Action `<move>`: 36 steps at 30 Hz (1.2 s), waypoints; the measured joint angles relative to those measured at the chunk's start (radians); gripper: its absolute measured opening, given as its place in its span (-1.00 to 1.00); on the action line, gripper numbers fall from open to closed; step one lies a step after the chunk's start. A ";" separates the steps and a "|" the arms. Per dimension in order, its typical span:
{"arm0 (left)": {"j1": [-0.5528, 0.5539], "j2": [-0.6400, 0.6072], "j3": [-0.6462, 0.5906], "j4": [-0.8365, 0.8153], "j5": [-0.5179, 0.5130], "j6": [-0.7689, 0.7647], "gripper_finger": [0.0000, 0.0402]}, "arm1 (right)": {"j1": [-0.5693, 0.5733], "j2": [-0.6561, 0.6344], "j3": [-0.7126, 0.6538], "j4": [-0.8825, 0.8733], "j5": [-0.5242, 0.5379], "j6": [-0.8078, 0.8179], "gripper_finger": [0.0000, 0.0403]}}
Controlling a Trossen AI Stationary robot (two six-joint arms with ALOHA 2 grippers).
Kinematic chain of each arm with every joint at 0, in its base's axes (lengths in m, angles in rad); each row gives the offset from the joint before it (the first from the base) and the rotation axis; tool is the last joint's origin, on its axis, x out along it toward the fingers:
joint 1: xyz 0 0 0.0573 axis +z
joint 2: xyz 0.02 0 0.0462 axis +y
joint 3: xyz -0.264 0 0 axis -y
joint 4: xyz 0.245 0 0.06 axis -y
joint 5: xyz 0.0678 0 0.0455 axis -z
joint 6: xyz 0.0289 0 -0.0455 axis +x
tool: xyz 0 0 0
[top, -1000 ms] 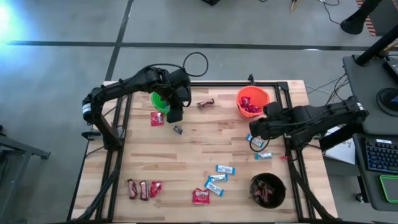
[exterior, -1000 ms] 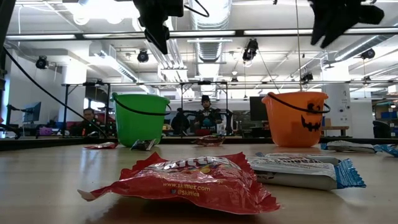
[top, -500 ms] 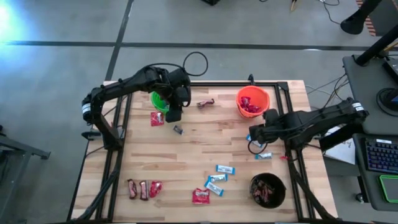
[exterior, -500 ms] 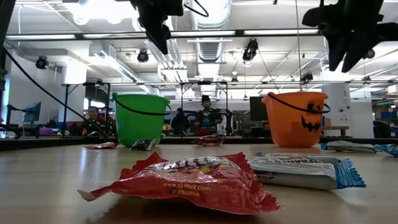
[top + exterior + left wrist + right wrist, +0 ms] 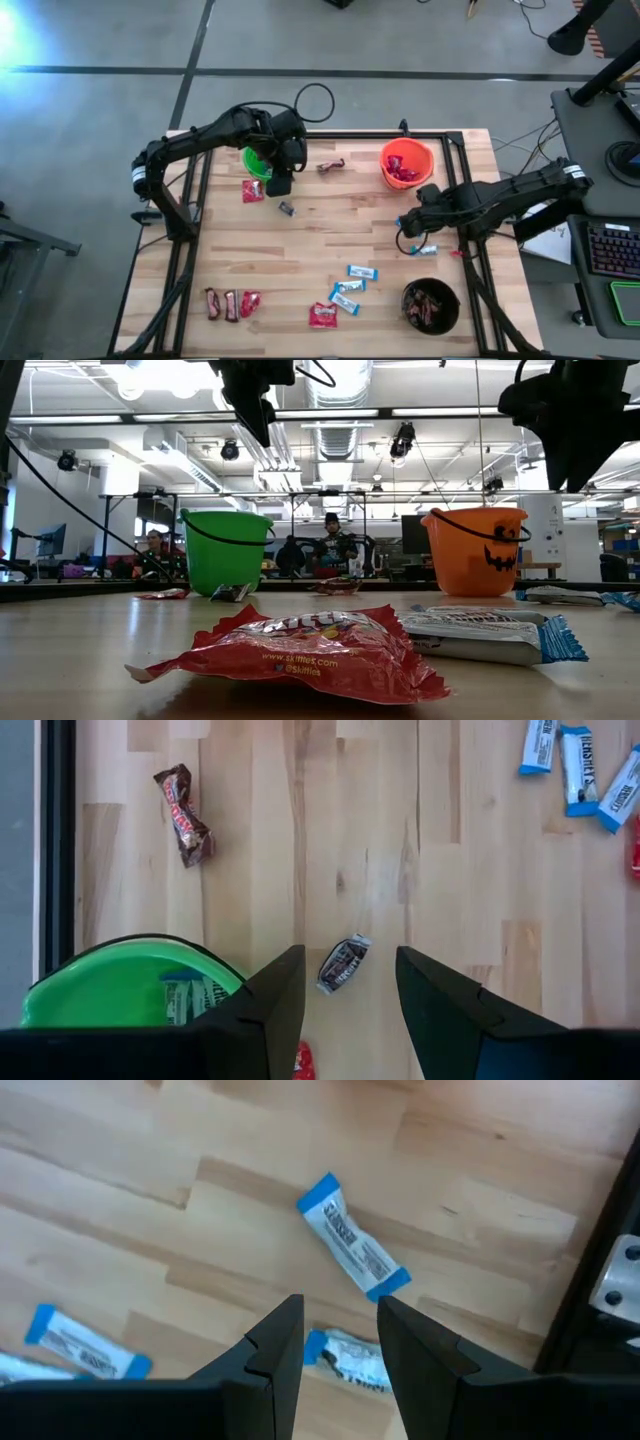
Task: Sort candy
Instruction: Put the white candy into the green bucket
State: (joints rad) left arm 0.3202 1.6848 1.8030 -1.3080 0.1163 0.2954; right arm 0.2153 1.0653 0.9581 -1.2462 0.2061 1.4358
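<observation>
While we scan the counter point(image 5: 300, 250) from its left edge, we see two dark brown bars point(image 5: 221, 304) and a red packet point(image 5: 249, 302) near the front left corner. Further back, the green bucket point(image 5: 256, 162) sits at the rear left with a light-blue wrapper inside, visible in the left wrist view. A second red packet point(image 5: 253, 191) lies just in front of that bucket.

Left pincer point(image 5: 279, 186) hangs beside the green bucket, above the counter, fingers parted with nothing between them. Through its wrist view, a small dark candy point(image 5: 343, 962) lies on the wood right between the fingers, below them, not touched. Another dark brown candy point(image 5: 331, 166) sits further back, between the two rear buckets.

Mid-counter at the front: one more red packet point(image 5: 322, 316) with three light-blue-and-white bars point(image 5: 350, 288) just beside it.

Orange bucket point(image 5: 406, 163) at rear right holds red packets. Right pincer point(image 5: 408, 226) is well above the right part of the counter, fingers released, empty. In its wrist view a blue-and-white bar point(image 5: 352, 1251) lies ahead of the fingertips, and another bar point(image 5: 346, 1356) lies below the gap between them; the tips don't touch it.

Black bucket point(image 5: 431, 305) at front right holds dark brown bars.
</observation>
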 joint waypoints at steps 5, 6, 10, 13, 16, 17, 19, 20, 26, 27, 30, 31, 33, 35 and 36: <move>0.000 0.000 0.000 0.000 0.000 -0.038 -0.31 | 0.000 0.007 -0.015 -0.001 -0.024 -0.099 -0.31; 0.000 0.000 0.000 0.000 0.000 -0.050 -0.31 | 0.000 0.012 -0.018 -0.002 -0.025 -0.125 -0.28; 0.000 0.000 0.000 0.001 0.000 -0.095 -0.31 | -0.007 0.038 -0.022 -0.002 -0.019 -0.251 -0.14; 0.000 0.000 0.000 0.002 0.000 -0.121 -0.31 | -0.023 0.060 -0.024 -0.001 -0.014 -0.380 -0.05; 0.000 0.000 0.000 0.010 0.001 -0.142 -0.31 | -0.050 0.082 -0.030 0.000 -0.013 -0.497 -0.02; -0.001 0.000 0.000 0.015 0.002 -0.148 -0.31 | -0.062 0.088 -0.033 0.001 -0.012 -0.533 -0.02; -0.001 0.000 0.000 0.032 0.022 -0.150 -0.31 | -0.087 0.097 -0.040 0.005 -0.014 -0.596 -0.02; -0.002 0.000 0.000 0.041 0.040 -0.150 -0.31 | -0.101 0.097 -0.046 0.011 -0.019 -0.625 -0.03; -0.005 0.000 0.000 0.078 0.093 -0.176 -0.31 | -0.178 0.069 -0.102 0.093 -0.068 -0.749 -0.04; -0.004 0.000 0.000 0.082 0.092 -0.184 -0.31 | -0.193 0.065 -0.114 0.114 -0.096 -0.769 -0.04; -0.005 0.000 0.000 0.089 0.092 -0.205 -0.31 | -0.225 0.056 -0.145 0.146 -0.140 -0.813 -0.04; -0.005 0.000 0.000 0.089 0.092 -0.209 -0.31 | -0.233 0.055 -0.148 0.147 -0.139 -0.821 -0.04; -0.005 0.000 0.000 0.089 0.093 -0.217 -0.31 | -0.249 0.055 -0.150 0.156 -0.159 -0.847 -0.04; -0.005 0.000 0.000 0.089 0.093 -0.228 -0.31 | -0.263 0.055 -0.150 0.175 -0.216 -0.883 -0.04; -0.005 0.000 0.000 0.089 0.093 -0.231 -0.31 | -0.269 0.055 -0.151 0.190 -0.236 -0.904 -0.04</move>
State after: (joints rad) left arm 0.3149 1.6848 1.8030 -1.2190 0.2089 0.0642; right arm -0.0535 1.1198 0.8074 -1.0564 -0.0301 0.5315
